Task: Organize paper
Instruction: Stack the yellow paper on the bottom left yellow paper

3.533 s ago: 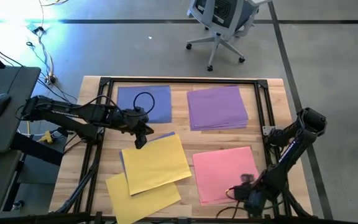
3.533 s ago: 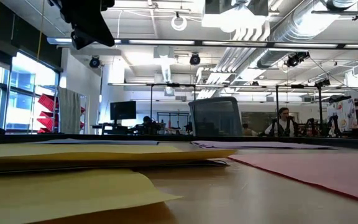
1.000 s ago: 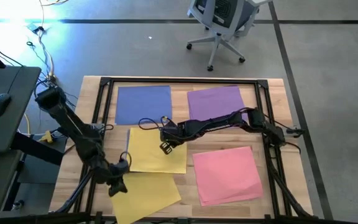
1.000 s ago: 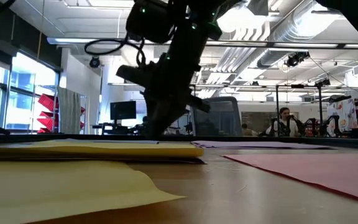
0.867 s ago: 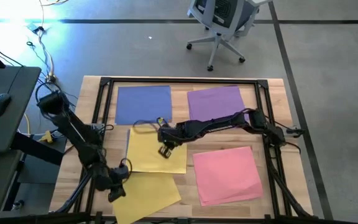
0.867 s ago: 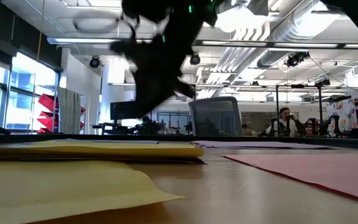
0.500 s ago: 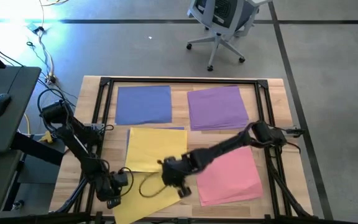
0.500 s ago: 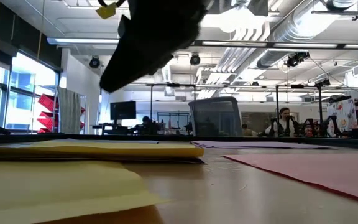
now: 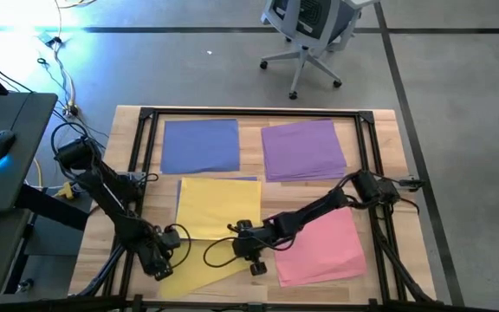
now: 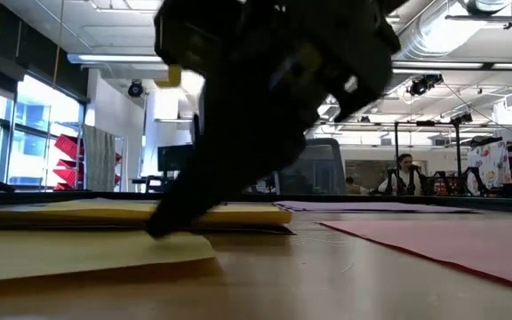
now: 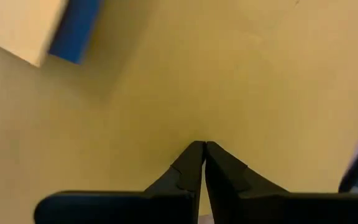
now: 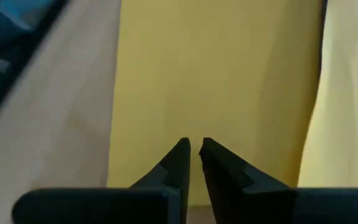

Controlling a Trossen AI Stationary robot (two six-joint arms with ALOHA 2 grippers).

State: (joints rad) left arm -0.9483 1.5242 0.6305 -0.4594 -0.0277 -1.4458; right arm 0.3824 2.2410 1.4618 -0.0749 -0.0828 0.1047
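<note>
A loose yellow sheet of paper (image 9: 206, 264) lies flat on the wood near the table's front left. Just beyond it lies a yellow stack (image 9: 219, 206) over a blue sheet. My left gripper (image 9: 159, 267) is shut and points steeply down at the loose sheet's left end (image 11: 166, 93). My right gripper (image 9: 255, 265) is shut and slants down at the sheet's right end (image 12: 191, 74). In the low view the right gripper (image 10: 160, 231) fills the middle as a dark mass, with its tip down on the sheet (image 10: 78, 253). My left gripper sets its shut fingertips (image 11: 199, 149) on the loose yellow sheet near its left end, coming from above and pointing almost straight down. The sheet lies flat on the table under them. My right gripper bears its shut fingertips (image 12: 180, 149) on the same sheet near its right edge (image 12: 120, 124), slanting down from the table's right. The sheet lies flat on the wood there.
Blue sheets (image 9: 200, 146) lie far left, purple ones (image 9: 303, 149) far right and pink ones (image 9: 319, 243) near right. A black frame (image 9: 249, 113) rims the table. An office chair (image 9: 306, 26) stands beyond the far edge.
My right gripper has swung from above the yellow stack toward the near edge and down onto the loose sheet, rolling as it went. My left gripper has tipped steeply down and sunk onto the sheet's left end. The sheet's raised edge now lies flat.
</note>
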